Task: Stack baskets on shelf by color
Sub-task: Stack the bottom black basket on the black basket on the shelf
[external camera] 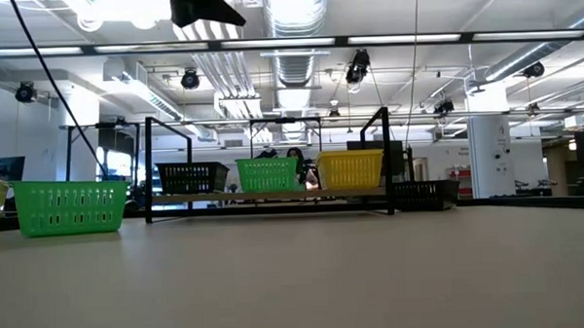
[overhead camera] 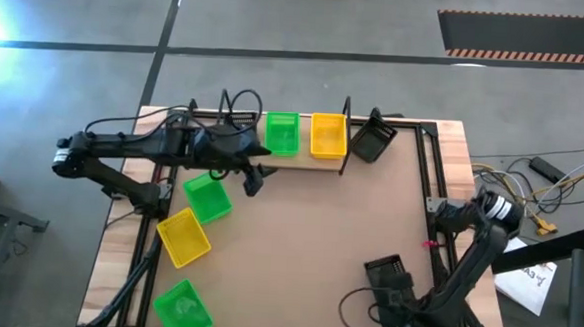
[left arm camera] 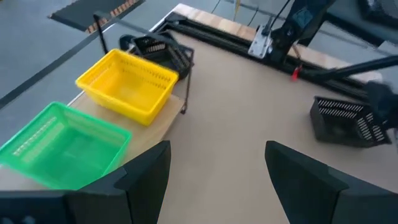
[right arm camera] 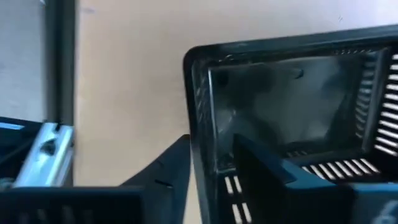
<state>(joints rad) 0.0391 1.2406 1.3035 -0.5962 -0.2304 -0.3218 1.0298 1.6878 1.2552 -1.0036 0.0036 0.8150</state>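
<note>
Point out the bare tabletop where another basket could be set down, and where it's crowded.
Free: the wide middle of the tabletop, between the shelf and the black basket at the right gripper. Crowded: the left edge, where two green baskets and a yellow basket lie below the left gripper.

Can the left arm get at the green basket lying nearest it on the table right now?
Probably yes: the green basket lies just beside the left end effector, fingers open, nothing between them.

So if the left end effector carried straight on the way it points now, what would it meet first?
Probably bare table. The left end effector, open, points across the board between the yellow basket on the shelf and a black basket near the right arm. Neither seems to lie in line, though depth is unclear.
</note>
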